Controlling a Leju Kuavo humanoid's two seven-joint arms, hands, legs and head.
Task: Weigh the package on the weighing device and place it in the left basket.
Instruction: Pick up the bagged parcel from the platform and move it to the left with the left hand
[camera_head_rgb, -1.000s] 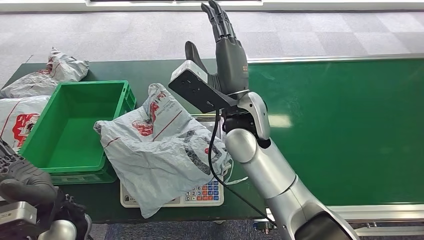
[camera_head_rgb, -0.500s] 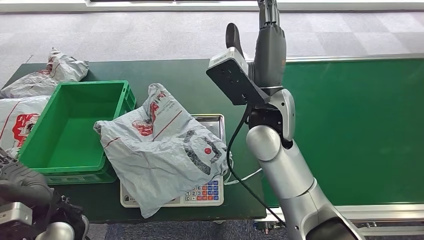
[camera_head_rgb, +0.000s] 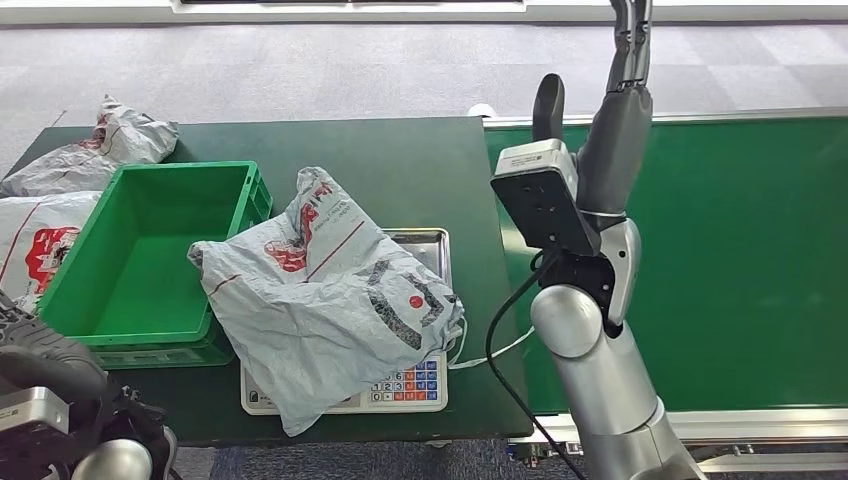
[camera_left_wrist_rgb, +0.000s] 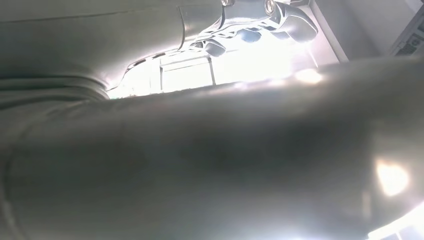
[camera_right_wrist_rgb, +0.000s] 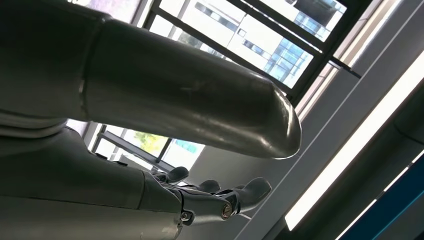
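Robot hand on the right (camera_head_rgb: 612, 120) is pointing upward above the seam between the dark surface (camera_head_rgb: 400, 160) and the green conveyor belt (camera_head_rgb: 720, 250), fingers straight and apart, holding nothing. The left robot hand (camera_head_rgb: 45, 365) is sitting low at the near left corner, dark and partly cut off, so I cannot tell whether it is open or closed.

The package (camera_head_rgb: 320, 300), a crumpled grey mailer bag with red print, is lying on the weighing device (camera_head_rgb: 420, 385), covering most of its pan and spilling over the left side toward the green basket (camera_head_rgb: 140, 260), which it is touching or nearly touching. Its long axis is running diagonally from far left to near right.

The package is lying to the left of and below the raised right robot hand. The basket is just beyond the package's left edge, closer to the left robot hand, so the transfer is probably a short leftward carry.
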